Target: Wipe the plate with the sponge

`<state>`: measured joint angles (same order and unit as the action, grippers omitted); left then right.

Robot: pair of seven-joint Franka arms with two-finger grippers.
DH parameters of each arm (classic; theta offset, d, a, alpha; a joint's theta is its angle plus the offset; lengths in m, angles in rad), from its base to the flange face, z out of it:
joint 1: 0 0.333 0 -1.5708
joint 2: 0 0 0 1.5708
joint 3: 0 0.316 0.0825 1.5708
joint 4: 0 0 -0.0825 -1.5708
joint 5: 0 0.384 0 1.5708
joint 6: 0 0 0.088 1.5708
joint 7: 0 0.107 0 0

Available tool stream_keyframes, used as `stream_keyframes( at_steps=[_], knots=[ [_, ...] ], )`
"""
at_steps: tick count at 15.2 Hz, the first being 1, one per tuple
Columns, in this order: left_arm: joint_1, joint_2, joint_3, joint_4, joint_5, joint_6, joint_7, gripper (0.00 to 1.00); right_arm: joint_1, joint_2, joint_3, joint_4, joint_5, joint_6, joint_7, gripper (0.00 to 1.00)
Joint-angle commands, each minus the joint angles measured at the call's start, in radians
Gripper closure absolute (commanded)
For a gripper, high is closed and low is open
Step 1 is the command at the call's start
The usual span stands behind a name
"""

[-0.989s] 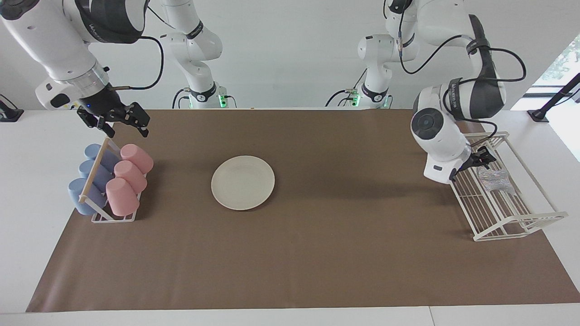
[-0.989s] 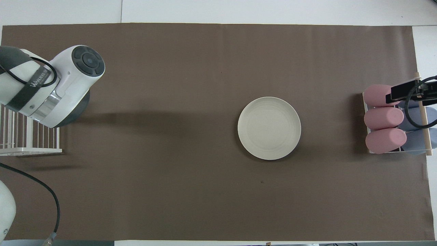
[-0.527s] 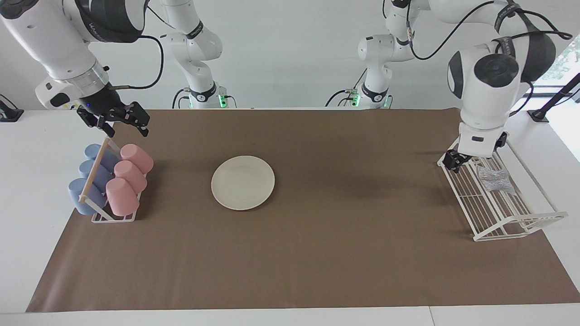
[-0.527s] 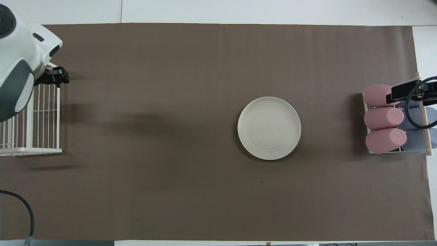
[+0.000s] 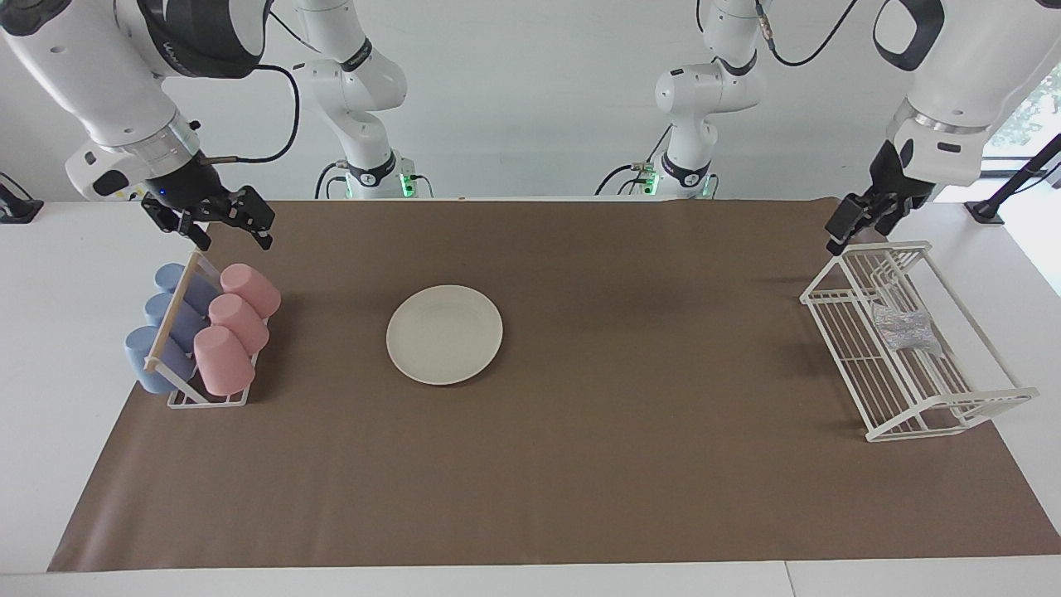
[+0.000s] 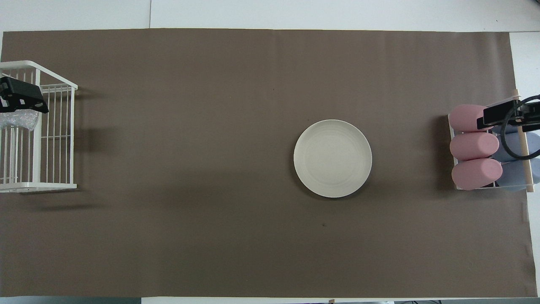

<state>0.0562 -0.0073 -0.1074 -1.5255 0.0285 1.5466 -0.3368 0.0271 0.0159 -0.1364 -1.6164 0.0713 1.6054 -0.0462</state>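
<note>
The cream-white plate [image 5: 444,334] [image 6: 333,158] lies flat on the brown mat, about mid-table, nothing on it. The silvery glittery sponge [image 5: 905,327] [image 6: 17,120] rests in the white wire rack [image 5: 885,249] [image 6: 38,185] at the left arm's end of the table. My left gripper [image 5: 862,222] [image 6: 19,99] hangs open and empty in the air high over the rack's middle, about above the sponge. My right gripper [image 5: 232,236] [image 6: 508,118] waits open and empty above the cup rack.
A small rack of pink and blue cups [image 5: 203,332] [image 6: 476,158] lying on their sides stands at the right arm's end of the table. The brown mat [image 5: 630,464] covers most of the tabletop.
The left arm rose from low beside the sponge in the wire rack to high above the rack, empty. The sponge, plate and right arm stayed put.
</note>
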Motion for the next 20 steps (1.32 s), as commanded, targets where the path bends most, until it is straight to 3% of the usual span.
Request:
stream_keyframes(
  at_steps=[1, 4, 8, 10, 20],
  knots=[
    [0.008, -0.066, 0.002, -0.047, -0.019, -0.065, 0.117, 0.0, -0.012, -0.017, 0.011, -0.013, -0.018, -0.013, -0.015, 0.0],
    [0.005, -0.106, 0.006, -0.099, -0.022, -0.082, 0.153, 0.0, -0.012, -0.017, 0.011, -0.013, -0.018, -0.013, -0.015, 0.0],
    [-0.005, -0.111, 0.009, -0.166, -0.093, 0.022, 0.142, 0.0, -0.012, -0.017, 0.011, -0.013, -0.018, -0.013, -0.015, 0.0],
    [-0.083, -0.085, 0.066, -0.168, -0.096, 0.043, 0.143, 0.0, -0.012, -0.017, 0.011, -0.013, -0.018, -0.013, -0.015, 0.0],
    [-0.087, -0.079, 0.075, -0.134, -0.087, -0.02, 0.142, 0.0, -0.012, -0.017, 0.011, -0.013, -0.018, -0.013, -0.015, 0.0]
  ],
)
